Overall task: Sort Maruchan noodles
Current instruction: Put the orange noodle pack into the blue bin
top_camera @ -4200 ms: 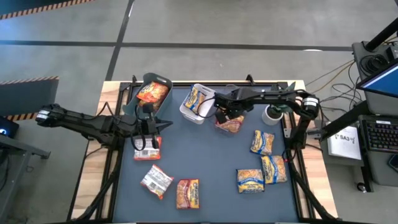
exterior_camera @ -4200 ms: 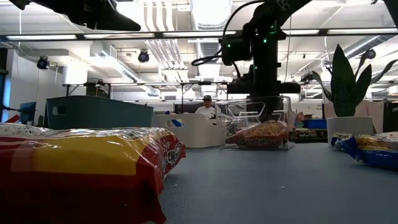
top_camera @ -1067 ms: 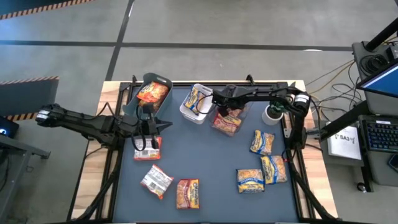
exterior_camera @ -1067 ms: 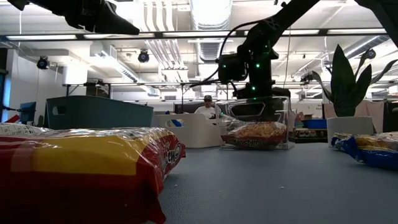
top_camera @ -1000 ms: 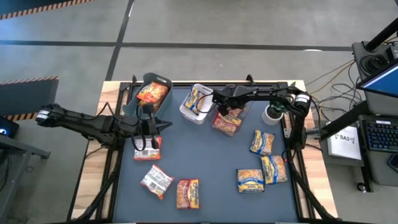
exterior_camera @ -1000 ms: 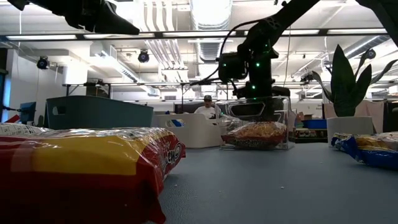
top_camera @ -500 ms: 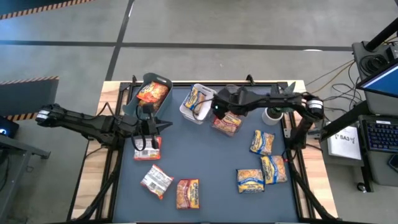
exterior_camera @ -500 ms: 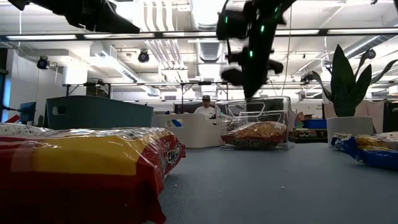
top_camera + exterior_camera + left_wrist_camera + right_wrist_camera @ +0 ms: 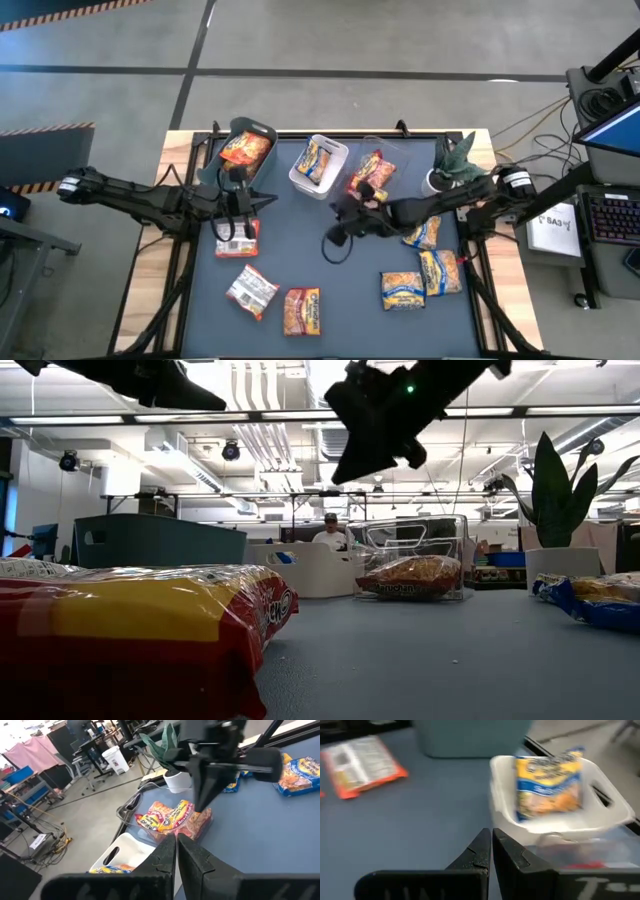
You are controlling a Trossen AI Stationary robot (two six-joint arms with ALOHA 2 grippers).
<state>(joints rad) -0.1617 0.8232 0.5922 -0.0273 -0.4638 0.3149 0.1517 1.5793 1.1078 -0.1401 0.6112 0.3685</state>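
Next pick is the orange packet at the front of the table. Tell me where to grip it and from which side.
Judging by its pose, grip the orange packet across its narrower width, near the middle, coming straight down from above. It lies flat on the table with its long side running front to back, apart from the whitish packet to its left, so fingers should fit on both long edges.

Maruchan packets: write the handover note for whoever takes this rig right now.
Left hand: shut, empty, over a whitish-silver crinkly packet. Right hand: shut, empty, mid-table.
Done: two orange-red packets in the grey-green bin, one blue-and-yellow packet in the white bin, two orange packets in the clear bin.
Left: six loose packets on the blue-grey table.
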